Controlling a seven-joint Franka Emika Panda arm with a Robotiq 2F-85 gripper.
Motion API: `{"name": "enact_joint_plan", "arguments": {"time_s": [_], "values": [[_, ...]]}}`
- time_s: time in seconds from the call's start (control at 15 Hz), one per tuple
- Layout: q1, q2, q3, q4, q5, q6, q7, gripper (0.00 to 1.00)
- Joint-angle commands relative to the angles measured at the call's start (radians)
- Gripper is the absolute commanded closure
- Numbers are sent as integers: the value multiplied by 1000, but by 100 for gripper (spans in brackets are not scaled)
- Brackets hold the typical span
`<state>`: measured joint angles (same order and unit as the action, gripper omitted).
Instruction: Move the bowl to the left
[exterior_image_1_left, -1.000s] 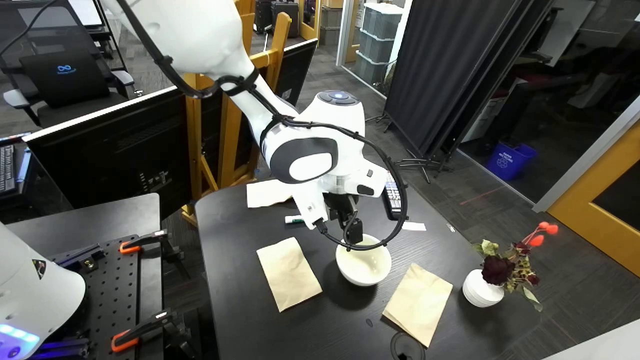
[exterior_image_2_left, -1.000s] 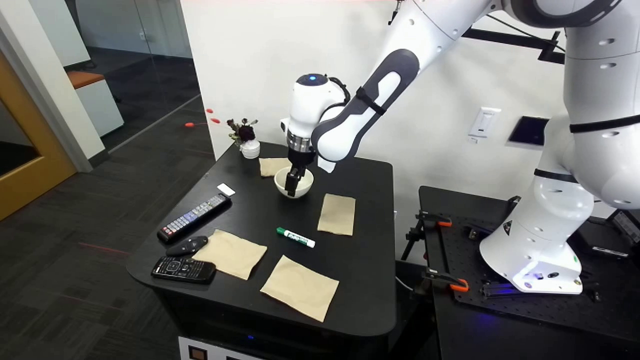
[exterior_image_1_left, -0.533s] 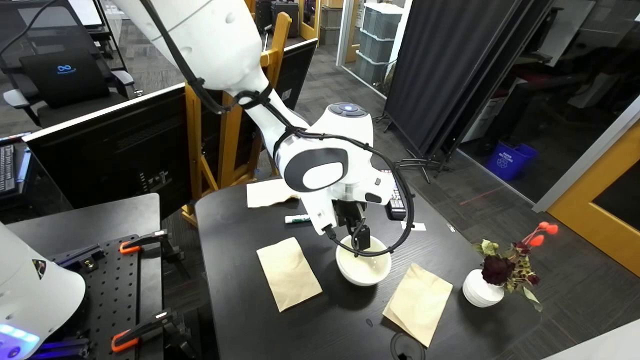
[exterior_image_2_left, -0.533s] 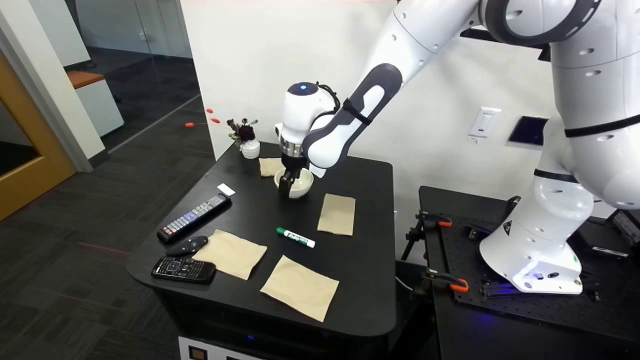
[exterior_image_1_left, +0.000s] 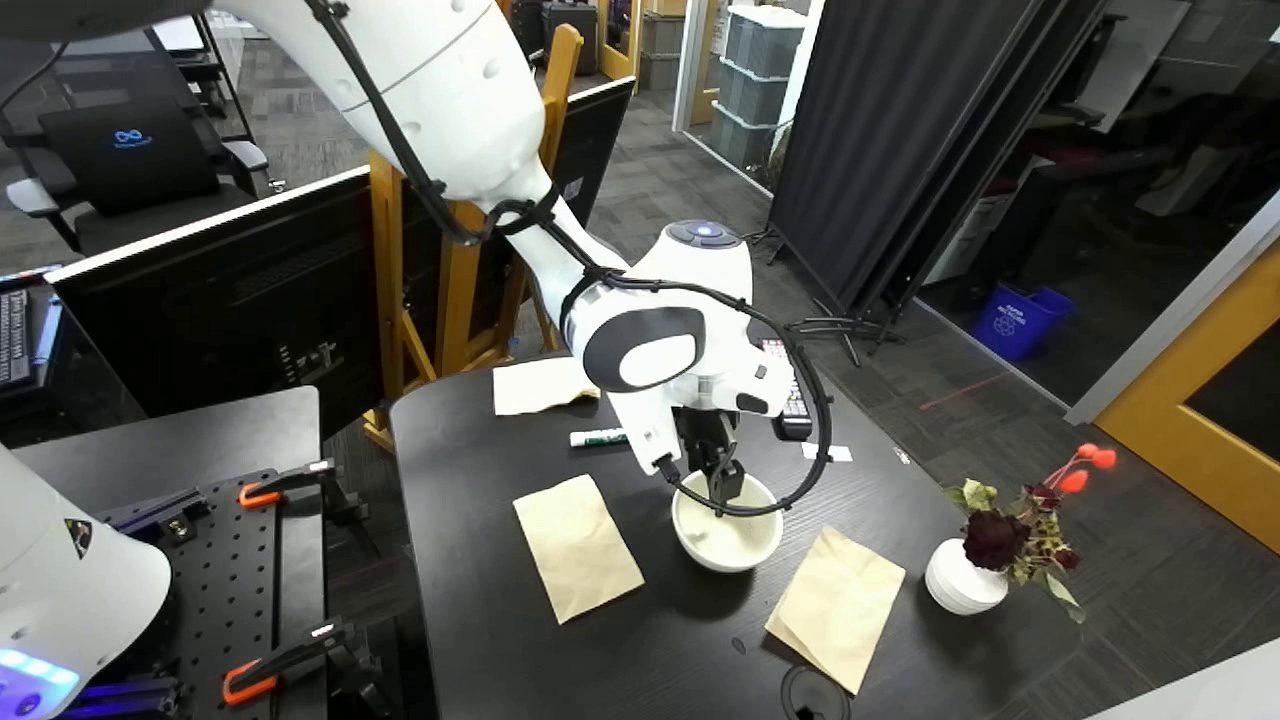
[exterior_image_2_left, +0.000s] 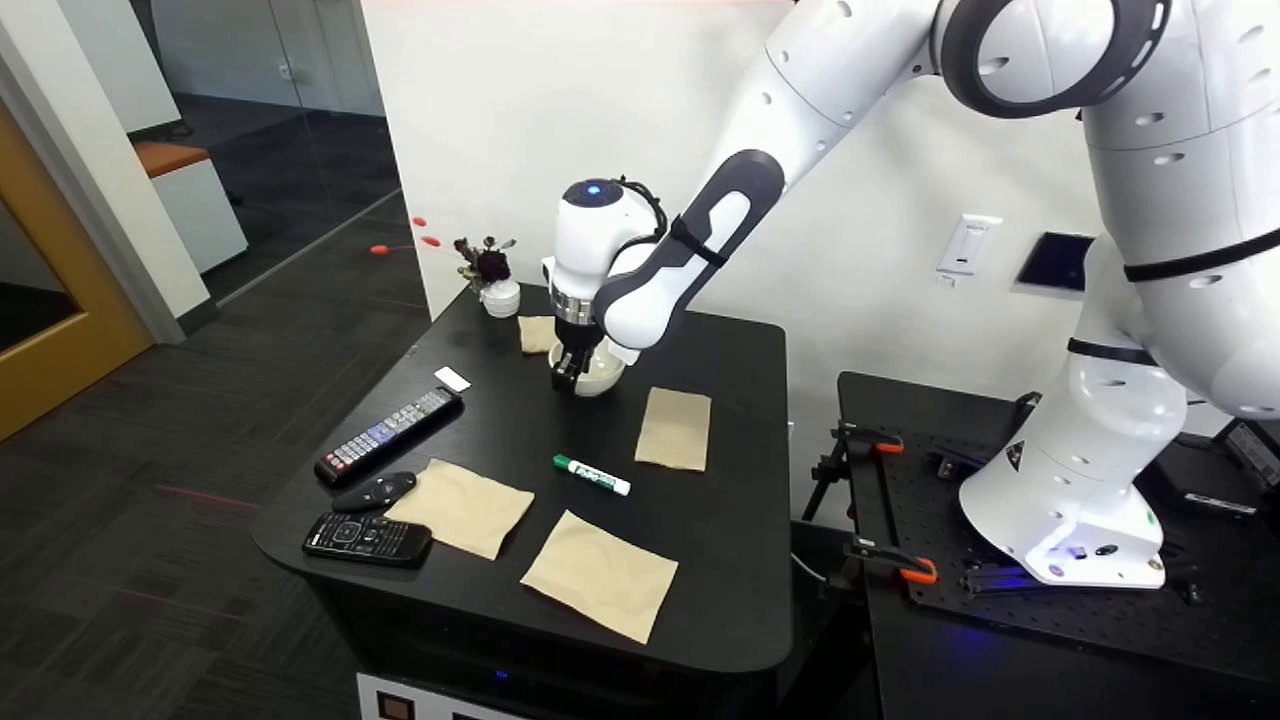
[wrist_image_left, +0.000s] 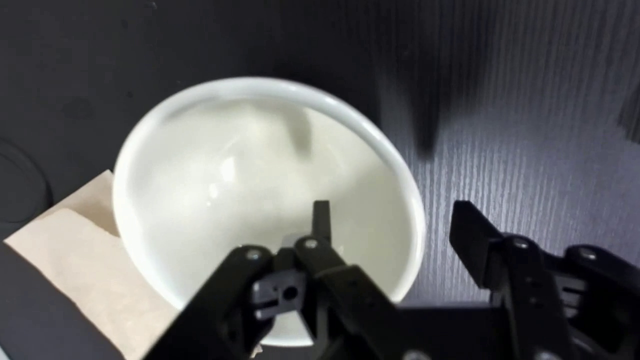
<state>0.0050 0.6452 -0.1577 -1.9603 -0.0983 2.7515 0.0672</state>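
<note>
The gripper (wrist_image_left: 389, 217) has its two black fingers (wrist_image_left: 470, 235) spread apart; in the wrist view, one over the inside of the bowl (wrist_image_left: 245, 190) and one outside the edge. The bowl is round and white, with a smooth, shiny rim. Its inside is creamy, with little bright spots. It sits the right way up on the black worktop (exterior_image_1_left: 460, 490), between two tan paper sheets (exterior_image_1_left: 580, 550). Past one sheet stands a small white vase (exterior_image_1_left: 963, 580) with flowers (exterior_image_1_left: 996, 541).

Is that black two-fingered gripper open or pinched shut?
Open: in the wrist view, the black two-fingered gripper has its fingers apart, one over or in the round white bowl, the other beyond its rim.
</note>
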Motion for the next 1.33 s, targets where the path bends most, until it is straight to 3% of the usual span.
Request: {"name": "enact_joint_plan", "arguments": {"time_s": [0.0,0.27,0.33,0.87,1.27], "values": [[18,22,-20,32,-15,3,36,66],[20,29,-19,42,-14,1,34,97],[21,30,-18,43,-15,0,34,100],[21,17,19,47,-5,-11,7,97],[24,13,100,61,8,-15,-32,97]]}}
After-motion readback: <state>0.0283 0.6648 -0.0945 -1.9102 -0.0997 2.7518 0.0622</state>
